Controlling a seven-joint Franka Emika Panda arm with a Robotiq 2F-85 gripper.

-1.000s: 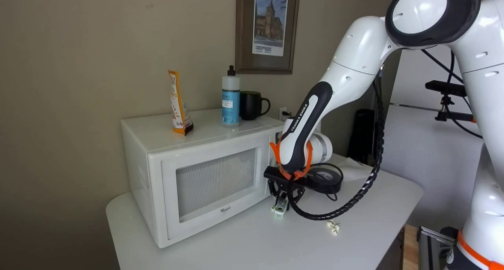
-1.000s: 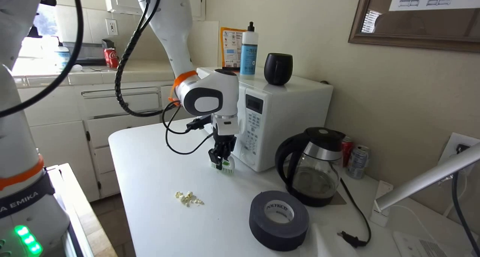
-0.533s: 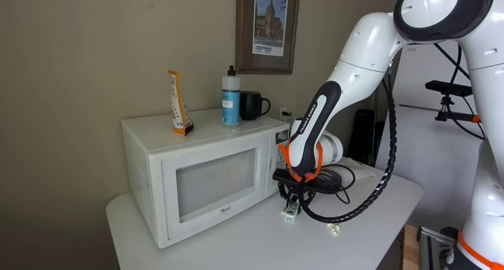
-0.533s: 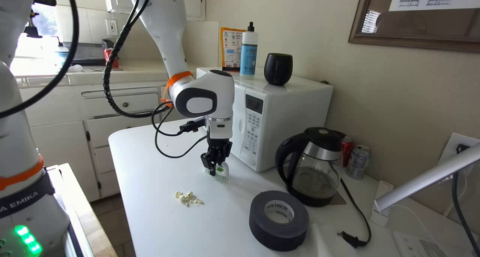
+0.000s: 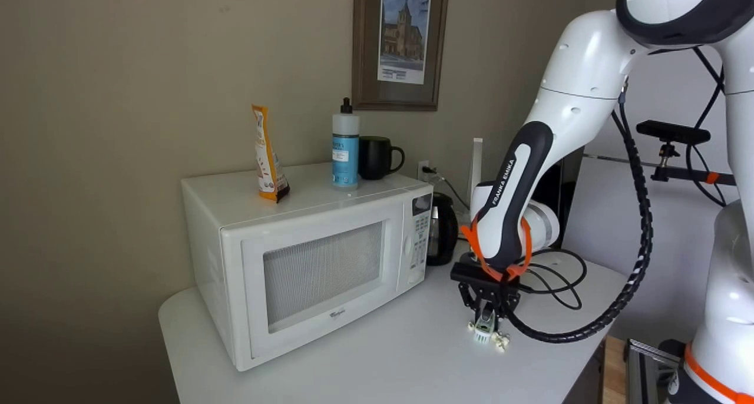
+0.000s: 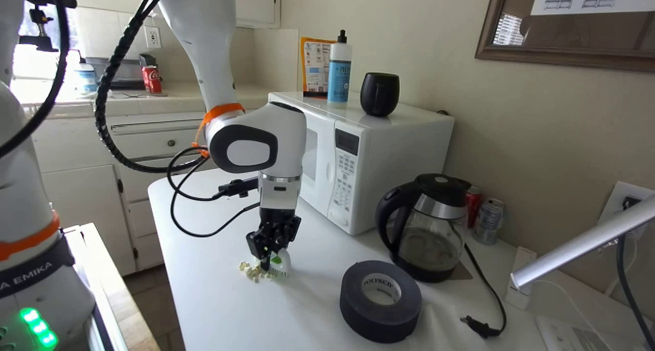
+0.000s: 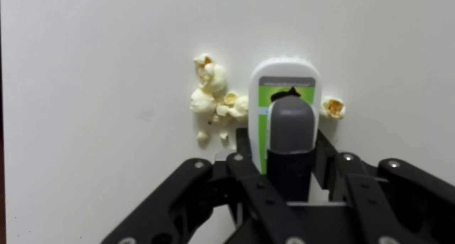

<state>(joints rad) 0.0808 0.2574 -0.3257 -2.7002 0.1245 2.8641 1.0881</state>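
The tool (image 7: 283, 144), closed around a brush (image 7: 289, 125), hangs low over the desk (image 7: 106, 94), popcorn (image 7: 215, 80) on both its sides.

Gripper (image 6: 274, 259) pinching green-and-white scrub brush (image 6: 284, 261), bristles facing down to white table (image 6: 307, 315), popcorn (image 6: 252, 271) just beside. Dark tape roll (image 6: 377, 323) near glass kettle (image 6: 430, 246). Microwave (image 6: 407, 141) bearing orange-edged bag (image 6: 316, 67), blue-labelled bottle (image 6: 339, 80), black mug (image 6: 379, 96).
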